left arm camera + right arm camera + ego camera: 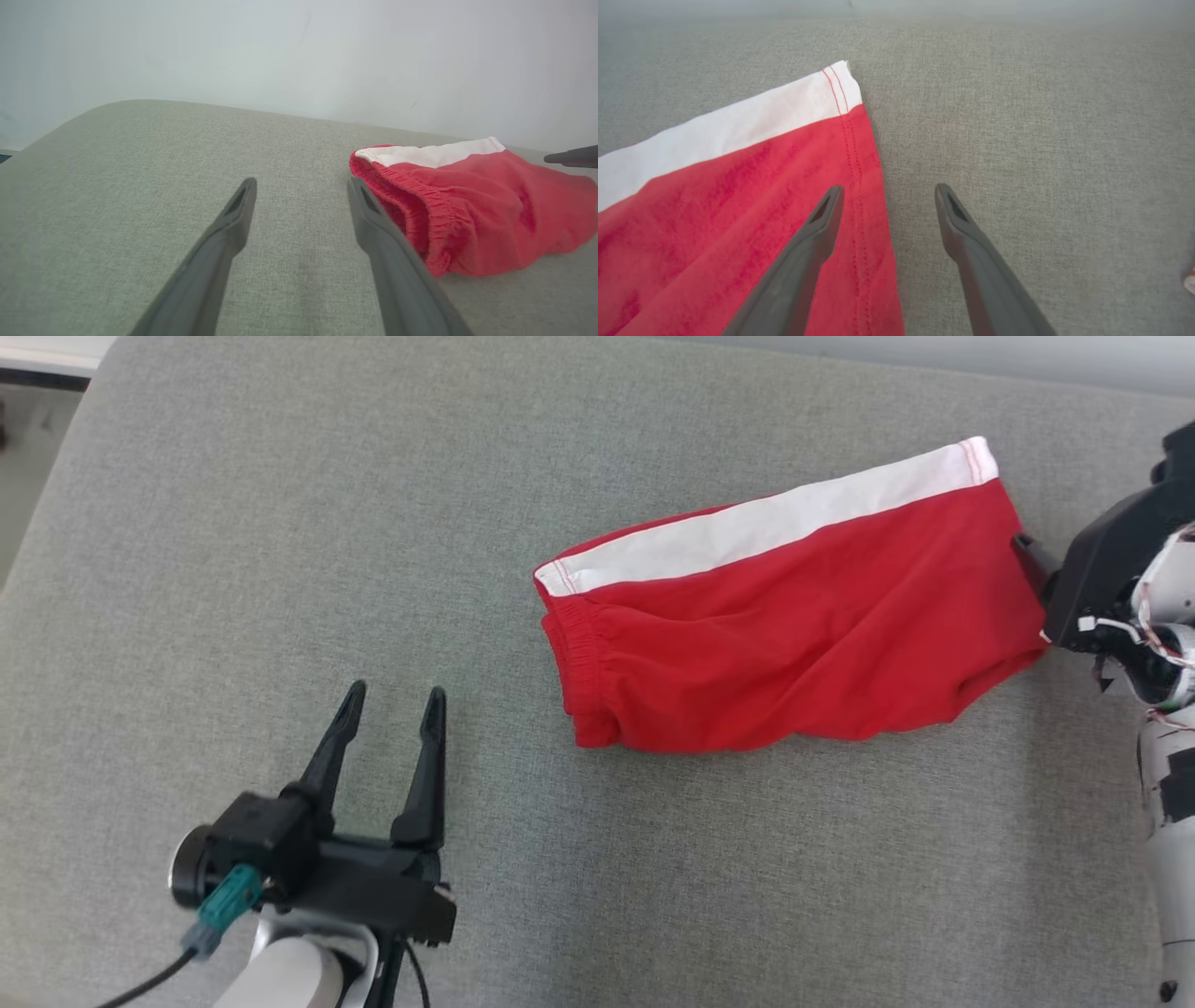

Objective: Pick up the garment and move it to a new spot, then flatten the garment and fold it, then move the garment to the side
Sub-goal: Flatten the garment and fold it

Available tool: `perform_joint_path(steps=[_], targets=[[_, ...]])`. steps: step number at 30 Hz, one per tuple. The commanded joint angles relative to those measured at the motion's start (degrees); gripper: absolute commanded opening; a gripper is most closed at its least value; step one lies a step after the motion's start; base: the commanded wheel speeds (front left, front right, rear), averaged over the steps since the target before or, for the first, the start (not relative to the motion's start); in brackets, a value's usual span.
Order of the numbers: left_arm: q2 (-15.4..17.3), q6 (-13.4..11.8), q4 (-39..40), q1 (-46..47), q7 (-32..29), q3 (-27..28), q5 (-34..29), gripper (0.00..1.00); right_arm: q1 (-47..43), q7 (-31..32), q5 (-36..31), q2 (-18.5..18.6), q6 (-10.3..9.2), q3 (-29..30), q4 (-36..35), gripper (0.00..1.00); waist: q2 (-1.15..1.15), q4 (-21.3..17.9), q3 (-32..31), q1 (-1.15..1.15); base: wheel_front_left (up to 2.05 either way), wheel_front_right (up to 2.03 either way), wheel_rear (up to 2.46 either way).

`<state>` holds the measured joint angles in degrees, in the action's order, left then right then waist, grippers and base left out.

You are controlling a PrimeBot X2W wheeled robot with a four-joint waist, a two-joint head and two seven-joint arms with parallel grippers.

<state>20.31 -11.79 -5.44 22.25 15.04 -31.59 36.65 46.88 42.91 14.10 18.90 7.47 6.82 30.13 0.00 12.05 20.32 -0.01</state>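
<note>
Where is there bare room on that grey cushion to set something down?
The widest bare stretch of the grey fabric surface lies left of the red shorts with a white stripe, beyond the open left gripper. Another strip runs before the shorts. Crowded: their right hem, under the right gripper.

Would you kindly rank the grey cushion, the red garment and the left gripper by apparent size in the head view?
Largest: grey cushion
Then: red garment
Smallest: left gripper, though nearness to the camera enlarges it.
</note>
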Motion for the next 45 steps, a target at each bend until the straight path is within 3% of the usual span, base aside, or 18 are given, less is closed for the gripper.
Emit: perform_joint_path(steps=[1,9,18,19,20,22,31,45], targets=[[0.26,0.07,0.55,-1.34,0.17,0.56,-0.93,1.0,-0.56,0.28,-1.53,-0.4,0.05,0.44,-0.35,1.0,0.0,0.42,0.51,0.01,0.0,0.0,0.0],[-0.85,1.76,1.33,-3.48,0.18,2.09,-1.99,1.0,0.09,0.67,-10.26,-2.7,0.05,3.88,0.68,1.0,0.0,2.25,2.1,0.01,0.0,0.0,0.0],[-2.49,3.45,0.33,-3.31,0.18,2.69,-2.41,1.0,0.04,3.84,-11.15,-6.6,0.13,3.39,4.1,0.99,0.0,3.78,3.35,0.01,0.0,0.0,0.0],[-2.63,3.65,0.18,-3.34,0.18,2.81,-2.51,1.0,-0.09,4.31,-10.94,-6.78,0.13,2.98,4.51,0.61,0.0,3.85,3.38,0.01,0.0,0.0,0.0],[-2.79,3.6,0.01,-3.38,0.18,2.95,-2.59,1.0,-0.29,4.68,-10.99,-6.87,0.14,2.67,4.71,0.33,0.0,3.88,3.36,0.01,0.0,0.0,0.0],[-2.9,3.99,-0.3,-3.5,0.18,3.08,-2.72,1.0,-0.77,5.22,-10.97,-6.44,0.14,1.79,4.85,0.0,0.0,3.95,3.23,0.01,0.0,0.0,0.0],[-3.19,5.19,-1.43,-4.65,0.19,3.19,-2.84,1.0,-1.63,2.27,-12.04,-2.8,-0.04,3.09,3.51,0.0,0.0,2.99,1.14,0.01,0.0,0.0,0.0],[-2.69,4.23,-2.06,-8.75,-0.04,3.22,-1.3,1.0,-12.41,-2.67,-17.24,0.24,-0.03,9.77,-6.88,0.0,0.0,-0.6,-7.2,0.01,0.0,0.0,0.0]])
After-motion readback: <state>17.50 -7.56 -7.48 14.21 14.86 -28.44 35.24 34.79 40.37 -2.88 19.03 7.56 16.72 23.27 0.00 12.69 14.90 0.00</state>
